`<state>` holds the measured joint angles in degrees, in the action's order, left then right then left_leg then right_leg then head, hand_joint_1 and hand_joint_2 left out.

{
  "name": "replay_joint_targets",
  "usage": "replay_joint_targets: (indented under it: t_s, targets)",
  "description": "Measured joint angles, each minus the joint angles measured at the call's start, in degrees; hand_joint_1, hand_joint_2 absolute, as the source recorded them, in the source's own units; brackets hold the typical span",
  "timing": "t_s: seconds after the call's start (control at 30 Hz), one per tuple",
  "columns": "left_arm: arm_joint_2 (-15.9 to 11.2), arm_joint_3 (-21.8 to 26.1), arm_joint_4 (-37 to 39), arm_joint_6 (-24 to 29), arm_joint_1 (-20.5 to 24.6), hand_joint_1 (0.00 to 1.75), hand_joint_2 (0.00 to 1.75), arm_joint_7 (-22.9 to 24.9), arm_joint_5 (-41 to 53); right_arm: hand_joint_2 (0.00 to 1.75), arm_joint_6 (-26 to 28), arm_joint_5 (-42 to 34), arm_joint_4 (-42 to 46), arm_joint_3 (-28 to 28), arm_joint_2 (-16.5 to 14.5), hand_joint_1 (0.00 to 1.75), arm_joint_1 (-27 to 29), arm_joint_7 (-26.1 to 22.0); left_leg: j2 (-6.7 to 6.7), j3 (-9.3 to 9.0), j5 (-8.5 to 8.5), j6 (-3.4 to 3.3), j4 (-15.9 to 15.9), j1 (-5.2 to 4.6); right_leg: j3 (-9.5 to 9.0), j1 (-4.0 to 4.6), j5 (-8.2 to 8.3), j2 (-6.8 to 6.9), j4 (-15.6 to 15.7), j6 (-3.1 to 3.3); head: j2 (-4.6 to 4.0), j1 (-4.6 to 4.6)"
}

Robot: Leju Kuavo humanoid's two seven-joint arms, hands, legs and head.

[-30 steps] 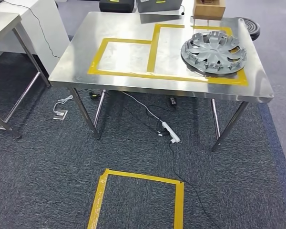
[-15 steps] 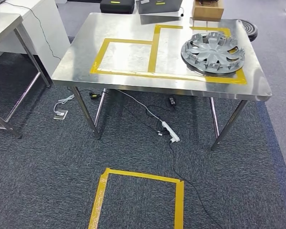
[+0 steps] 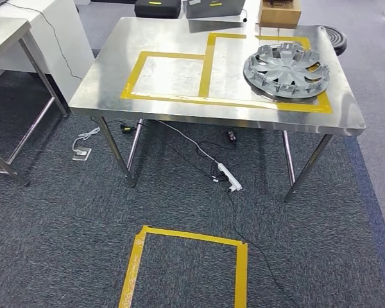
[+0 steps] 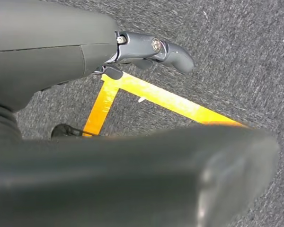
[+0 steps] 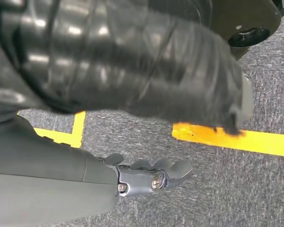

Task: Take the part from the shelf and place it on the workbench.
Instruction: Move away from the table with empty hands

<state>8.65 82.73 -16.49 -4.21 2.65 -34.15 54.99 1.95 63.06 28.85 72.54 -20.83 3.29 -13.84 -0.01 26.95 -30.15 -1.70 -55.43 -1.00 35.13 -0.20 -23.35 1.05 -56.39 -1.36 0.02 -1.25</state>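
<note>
The part, a grey wheel cover (image 3: 287, 69), already lies flat on the steel workbench (image 3: 108, 77), inside the yellow-taped bay at about two o'clock, so the job looks finished. Both arms hang over the carpet: the left hand (image 4: 151, 49) and right hand (image 5: 151, 177) hold nothing, fingers loosely extended. A cardboard box (image 3: 280, 13) sits at twelve o'clock; I cannot tell its contents.

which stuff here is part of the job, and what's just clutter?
Job:
- wheel cover, lying in the right yellow-taped zone
- steel workbench
- left hand and right hand, both holding nothing

Lying about:
- power strip and cables under the bench
- cardboard box
- black case
</note>
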Motion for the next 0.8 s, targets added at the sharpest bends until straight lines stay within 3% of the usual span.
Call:
replay_joint_targets:
  t_s: [0.07,0.1,0.13,0.23,0.27,0.5,0.8]
  targets:
    - [0.0,0.1,0.0,0.3,0.0,0.00,1.75,0.2,0.2,1.75,0.0,0.4,0.0,0.4,0.0,0.00,-0.1,-0.3,0.00,0.00,0.01,0.01,0.0,0.00,0.00,0.00,0.01,0.00,0.0,0.01,0.00,0.00]
    - [0.0,0.2,0.0,0.5,0.0,0.00,1.75,0.4,0.6,1.75,0.2,0.8,0.0,0.6,0.0,0.00,-0.1,-0.6,0.00,0.00,0.02,0.02,0.0,0.00,0.00,0.00,0.02,0.00,0.0,0.01,-0.01,0.00]
    - [0.0,0.2,0.0,0.5,0.0,0.00,1.31,0.8,1.1,1.75,0.5,1.4,0.0,0.7,0.0,0.00,-0.2,-0.9,0.00,0.00,0.02,0.02,0.0,0.00,0.00,0.00,0.02,0.00,0.0,0.02,-0.01,0.00]
    - [0.0,0.1,-0.1,-0.2,-0.1,0.00,0.00,1.5,1.7,0.44,1.3,2.5,0.0,1.0,0.0,0.00,-0.3,-1.4,0.00,0.00,0.02,0.02,0.0,0.00,0.00,0.00,0.02,0.00,0.0,0.02,0.00,0.00]
    - [0.1,0.1,-0.1,-0.6,-0.1,0.00,0.00,1.6,1.3,0.00,1.2,2.5,0.0,1.3,0.0,0.00,-0.3,-1.5,0.00,0.00,0.02,0.02,0.0,0.00,0.01,0.00,0.02,0.00,0.0,0.02,-0.01,0.00]
    - [0.0,0.4,-0.1,-3.3,-0.1,0.00,0.00,1.6,0.2,0.00,-0.2,2.9,0.0,3.4,0.0,0.00,-0.9,-2.0,0.00,0.02,0.03,0.03,0.0,0.00,0.03,0.00,0.06,0.00,0.0,0.08,0.00,0.00]
    - [0.0,0.6,-0.1,-2.4,-0.1,0.00,0.00,2.1,0.3,0.00,0.5,3.9,0.0,4.8,0.0,0.00,-1.3,-3.0,0.00,0.03,0.05,0.04,0.0,0.00,0.04,0.00,0.10,0.00,0.0,0.14,0.00,0.00]
